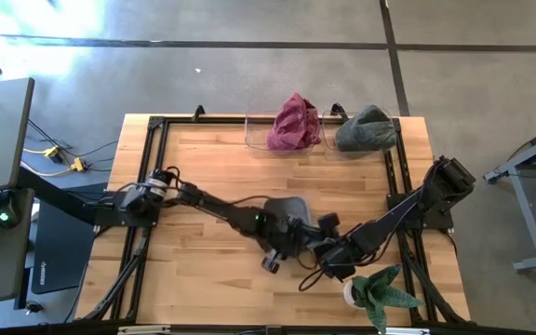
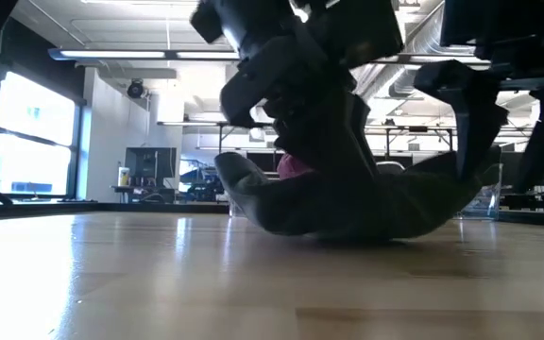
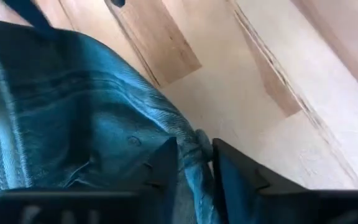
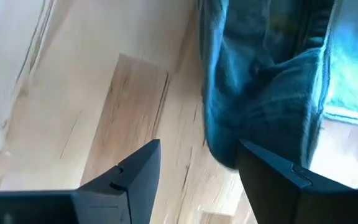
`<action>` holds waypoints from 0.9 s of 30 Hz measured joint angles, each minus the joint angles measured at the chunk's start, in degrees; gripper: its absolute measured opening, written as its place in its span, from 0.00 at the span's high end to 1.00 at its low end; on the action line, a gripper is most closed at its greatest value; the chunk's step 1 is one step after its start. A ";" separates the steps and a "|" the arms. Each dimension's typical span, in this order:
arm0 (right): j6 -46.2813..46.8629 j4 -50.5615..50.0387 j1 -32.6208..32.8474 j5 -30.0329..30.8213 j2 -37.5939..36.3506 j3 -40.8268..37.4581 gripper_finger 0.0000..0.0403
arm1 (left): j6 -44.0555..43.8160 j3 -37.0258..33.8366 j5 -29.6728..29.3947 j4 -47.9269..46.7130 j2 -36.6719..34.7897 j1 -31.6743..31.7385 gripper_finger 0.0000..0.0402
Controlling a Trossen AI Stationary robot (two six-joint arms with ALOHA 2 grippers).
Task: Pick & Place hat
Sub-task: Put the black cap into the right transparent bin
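The table is evenly lit from above, and pale glare is thrown across the floor at the far left. In the low view, the arms are seen as dark silhouettes against bright windows and ceiling lights. Both wrist views are softly blurred, with blue cloth beside the fingers rendered deep and saturated.

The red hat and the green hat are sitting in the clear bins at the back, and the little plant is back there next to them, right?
Not quite. The red hat and the green hat are in the clear bins at the back, but the plant stands at the front edge of the table, near the right arm. The high view shows it.
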 joint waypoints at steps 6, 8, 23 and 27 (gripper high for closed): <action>1.15 -2.02 0.02 0.16 0.00 0.00 0.48 | -5.24 0.00 10.00 -0.33 -0.09 3.70 0.57; 1.15 -1.77 0.02 0.16 0.00 0.00 0.48 | -7.02 0.00 9.86 -0.95 -0.52 3.99 0.53; -1.30 8.95 2.25 0.51 -0.02 0.00 0.48 | -19.84 0.07 -30.56 -29.15 -11.13 -7.86 0.49; -2.18 14.63 2.89 3.07 -0.01 0.00 0.48 | -28.35 -1.17 -36.94 -35.12 -11.12 -9.20 0.49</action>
